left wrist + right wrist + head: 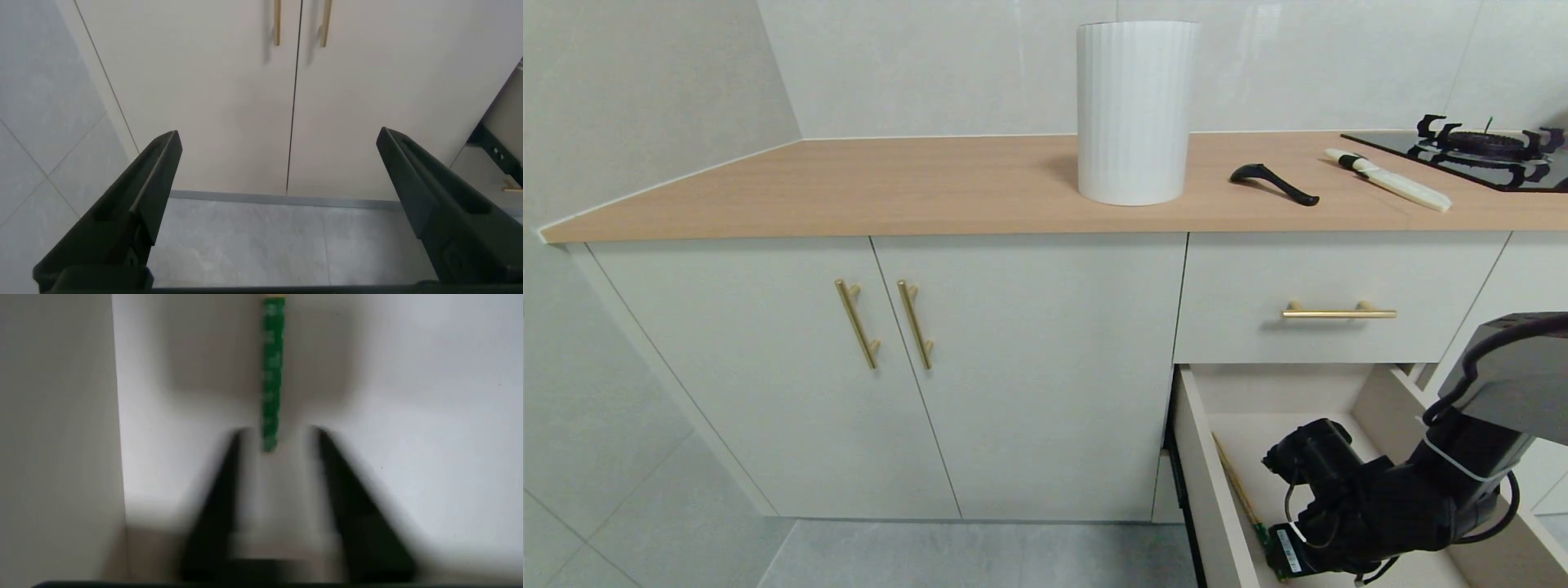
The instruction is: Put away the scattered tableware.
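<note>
A pair of wooden chopsticks with green ends lies in the open lower drawer, along its left wall. My right gripper is down inside the drawer, open, with the green end reaching just between its fingertips. On the wooden counter lie a black spoon and a white knife with a black band. My left gripper hangs open and empty, low in front of the double cabinet doors.
A tall white ribbed canister stands mid-counter. A gas hob sits at the far right. The upper drawer with a brass handle is closed above the open one. Grey floor tiles lie below.
</note>
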Robot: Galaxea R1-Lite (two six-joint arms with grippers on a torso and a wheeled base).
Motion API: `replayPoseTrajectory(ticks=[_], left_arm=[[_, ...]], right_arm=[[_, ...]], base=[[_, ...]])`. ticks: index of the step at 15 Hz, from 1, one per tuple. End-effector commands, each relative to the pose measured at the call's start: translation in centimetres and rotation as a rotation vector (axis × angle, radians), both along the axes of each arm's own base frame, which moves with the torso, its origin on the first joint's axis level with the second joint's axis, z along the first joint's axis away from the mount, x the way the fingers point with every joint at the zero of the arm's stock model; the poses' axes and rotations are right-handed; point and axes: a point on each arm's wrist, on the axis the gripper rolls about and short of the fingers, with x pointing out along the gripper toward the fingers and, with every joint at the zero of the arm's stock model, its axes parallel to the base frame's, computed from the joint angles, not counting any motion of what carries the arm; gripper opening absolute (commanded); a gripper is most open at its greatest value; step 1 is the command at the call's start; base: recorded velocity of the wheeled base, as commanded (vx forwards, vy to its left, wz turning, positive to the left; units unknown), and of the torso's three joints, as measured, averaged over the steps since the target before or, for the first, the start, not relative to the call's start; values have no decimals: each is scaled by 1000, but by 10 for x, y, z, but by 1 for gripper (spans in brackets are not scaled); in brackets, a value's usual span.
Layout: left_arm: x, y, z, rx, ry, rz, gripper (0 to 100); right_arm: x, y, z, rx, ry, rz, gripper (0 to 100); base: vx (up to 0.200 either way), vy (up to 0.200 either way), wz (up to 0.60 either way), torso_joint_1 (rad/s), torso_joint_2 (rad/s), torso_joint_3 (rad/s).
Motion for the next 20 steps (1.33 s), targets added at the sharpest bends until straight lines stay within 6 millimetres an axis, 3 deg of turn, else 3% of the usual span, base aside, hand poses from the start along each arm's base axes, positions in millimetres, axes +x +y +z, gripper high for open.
replayPoseTrajectory(ticks=[1, 5, 8, 11, 15, 20], left_arm=[[0, 0, 0, -1, 0, 2, 100], [0, 0, 0, -1, 0, 1, 100], [0, 0, 0, 0, 1, 1, 100], [0, 0, 0, 0, 1, 1, 100], [0, 0, 0, 0, 1, 1, 100], [0, 0, 0, 0, -1, 2, 100]], right_arm=[[0, 0, 2, 2, -5, 0, 100], [-5, -2, 26, 28, -72, 2, 100], [-17, -7, 78, 91, -229, 2, 100], [-46, -19, 135, 178, -399, 34, 100], [-80, -42, 204, 171, -480, 34, 100], [-100, -48, 222, 190, -523, 72, 100]], base=[[0, 0, 0, 0, 0, 0], [0, 0, 0, 0, 0, 0], [0, 0, 0, 0, 0, 0], [0, 0, 0, 0, 0, 0], [0, 0, 0, 0, 0, 0], [0, 0, 0, 2, -33, -34]])
